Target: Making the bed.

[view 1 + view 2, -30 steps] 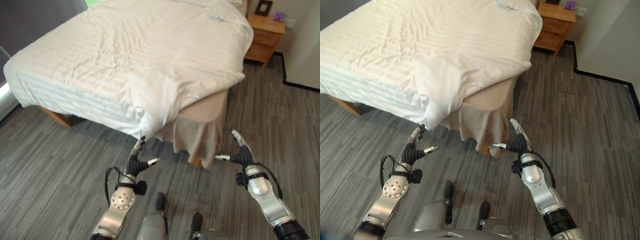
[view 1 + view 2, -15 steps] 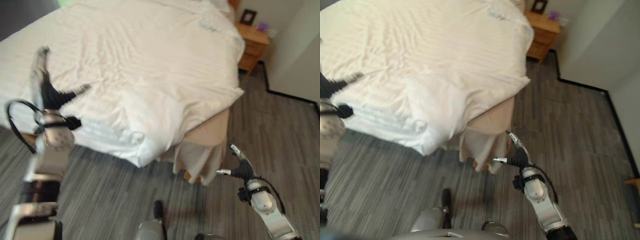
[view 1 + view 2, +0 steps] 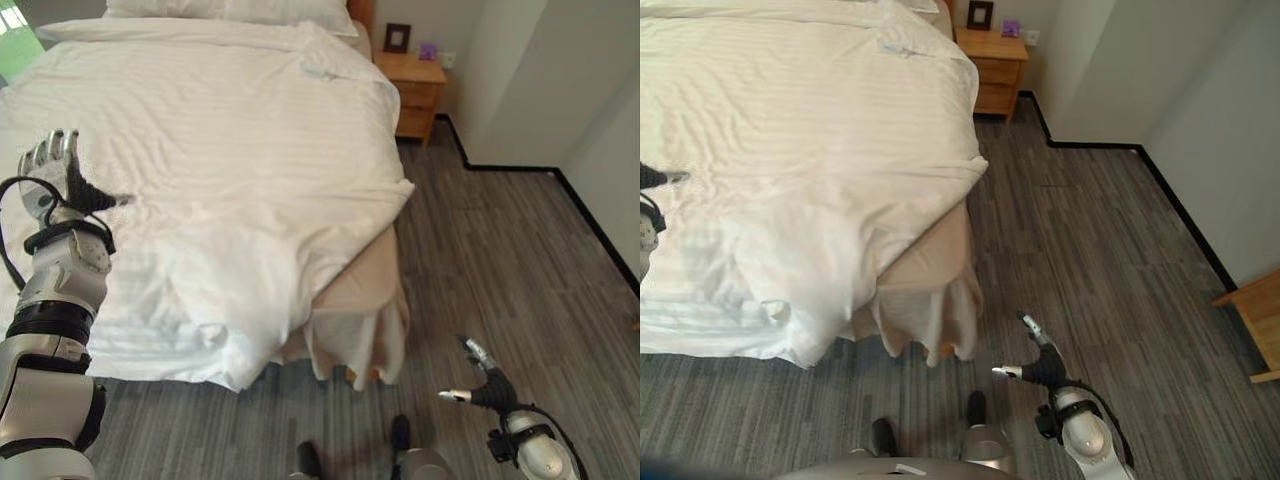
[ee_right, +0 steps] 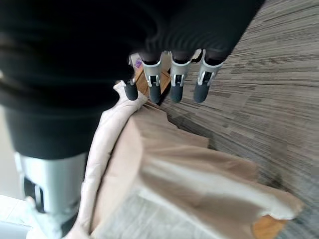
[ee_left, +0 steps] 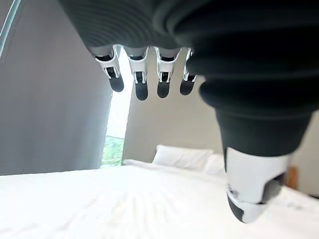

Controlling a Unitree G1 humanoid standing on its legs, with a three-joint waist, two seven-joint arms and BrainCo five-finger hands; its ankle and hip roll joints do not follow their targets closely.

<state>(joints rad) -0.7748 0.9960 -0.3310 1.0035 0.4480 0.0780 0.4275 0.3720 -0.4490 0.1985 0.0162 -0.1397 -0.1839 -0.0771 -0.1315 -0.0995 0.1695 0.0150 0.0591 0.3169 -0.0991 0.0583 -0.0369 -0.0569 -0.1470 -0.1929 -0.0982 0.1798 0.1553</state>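
A white striped duvet (image 3: 230, 160) covers the bed, rumpled and bunched at the near corner (image 3: 225, 345). There it hangs off the mattress, and the beige bed skirt (image 3: 360, 330) shows beside it. White pillows (image 3: 230, 8) lie at the head. My left hand (image 3: 55, 170) is raised above the duvet's left part, open, with nothing in it; in the left wrist view its fingers (image 5: 142, 82) hang straight over the bed. My right hand (image 3: 480, 385) is low over the floor to the right of the bed corner, open and holding nothing, its fingers (image 4: 172, 79) pointing toward the skirt (image 4: 184, 174).
A wooden nightstand (image 3: 415, 90) with a small picture frame (image 3: 397, 37) stands by the head of the bed against the wall. Grey plank flooring (image 3: 500, 260) stretches to the right of the bed. Another wooden piece of furniture (image 3: 1260, 320) juts in at the far right.
The camera has swung up and to the right, so more of the bed and the pillows show. My left hand has risen over the duvet. My right hand sits lower in view.
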